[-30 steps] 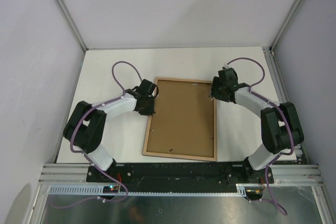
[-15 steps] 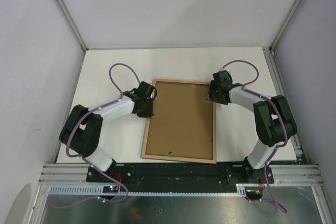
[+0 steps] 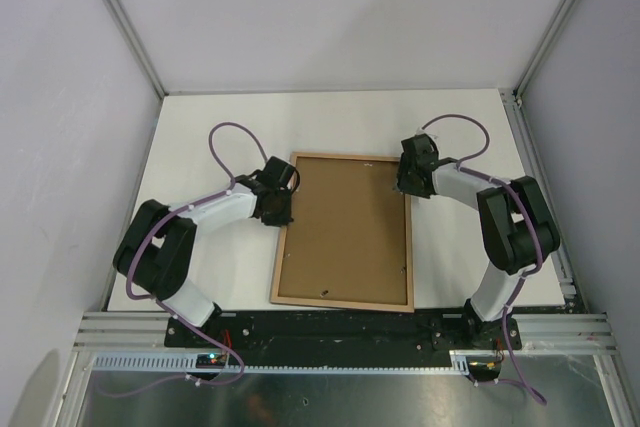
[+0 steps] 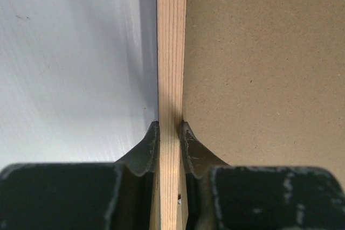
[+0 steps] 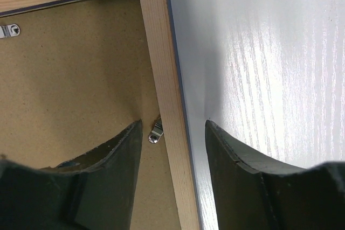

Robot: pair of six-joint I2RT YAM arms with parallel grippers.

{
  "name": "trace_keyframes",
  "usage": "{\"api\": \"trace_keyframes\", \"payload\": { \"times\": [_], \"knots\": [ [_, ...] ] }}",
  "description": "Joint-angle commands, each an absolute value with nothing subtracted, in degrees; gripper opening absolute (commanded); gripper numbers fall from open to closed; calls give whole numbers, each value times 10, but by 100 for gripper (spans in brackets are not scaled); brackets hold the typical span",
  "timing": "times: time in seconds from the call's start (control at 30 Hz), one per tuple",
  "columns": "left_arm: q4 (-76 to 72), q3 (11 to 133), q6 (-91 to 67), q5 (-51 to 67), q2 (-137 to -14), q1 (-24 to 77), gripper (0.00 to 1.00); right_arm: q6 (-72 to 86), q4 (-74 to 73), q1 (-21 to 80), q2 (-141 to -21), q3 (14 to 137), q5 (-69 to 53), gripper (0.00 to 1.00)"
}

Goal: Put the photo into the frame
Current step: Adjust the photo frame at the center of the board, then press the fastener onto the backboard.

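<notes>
A brown backing board (image 3: 345, 227) lies flat on a white table (image 3: 200, 137); a metal clip (image 5: 155, 133), possibly a turn tab, sits at the board's right edge; a second clip (image 5: 8, 29) lies near its far edge.

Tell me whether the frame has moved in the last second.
Yes. The frame has swung slightly: its far end went left, judged against the black base rail.

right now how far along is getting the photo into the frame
Looks done: the frame lies face down with the backing board seated inside; the photo is not visible, possibly underneath. In hand: left jaws clamp the left rail, right jaws stand open astride the right rail by a metal clip. Left: probably fastening clips and turning it over.
</notes>
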State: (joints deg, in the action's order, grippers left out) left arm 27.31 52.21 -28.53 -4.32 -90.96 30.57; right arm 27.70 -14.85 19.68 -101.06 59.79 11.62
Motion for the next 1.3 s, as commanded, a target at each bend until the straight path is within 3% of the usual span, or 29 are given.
{"api": "trace_keyframes", "payload": {
  "times": [0.0,0.17,0.43,0.6,0.7,0.87,0.93,1.1,1.27],
  "knots": [
    [250,526,-299,-38,-886,313,0,283,-156,203,-1020,614,150,52],
    [248,527,-304,-39,-888,314,0,282,-167,207,-1015,614,149,41],
    [244,525,-313,-43,-888,315,0,282,-170,209,-1021,613,142,9],
    [244,526,-314,-44,-888,315,2,280,-169,206,-1020,613,136,2],
    [245,533,-309,-49,-883,314,10,277,-167,204,-1020,613,133,0],
    [246,560,-296,-56,-879,312,41,274,-165,201,-1019,613,128,0],
    [247,574,-291,-57,-882,310,48,273,-164,199,-1021,613,126,0],
    [247,619,-273,-73,-906,300,61,273,-161,199,-1022,613,121,0],
    [250,682,-230,-105,-969,275,66,271,-159,197,-1022,613,117,0]
  ]
}}
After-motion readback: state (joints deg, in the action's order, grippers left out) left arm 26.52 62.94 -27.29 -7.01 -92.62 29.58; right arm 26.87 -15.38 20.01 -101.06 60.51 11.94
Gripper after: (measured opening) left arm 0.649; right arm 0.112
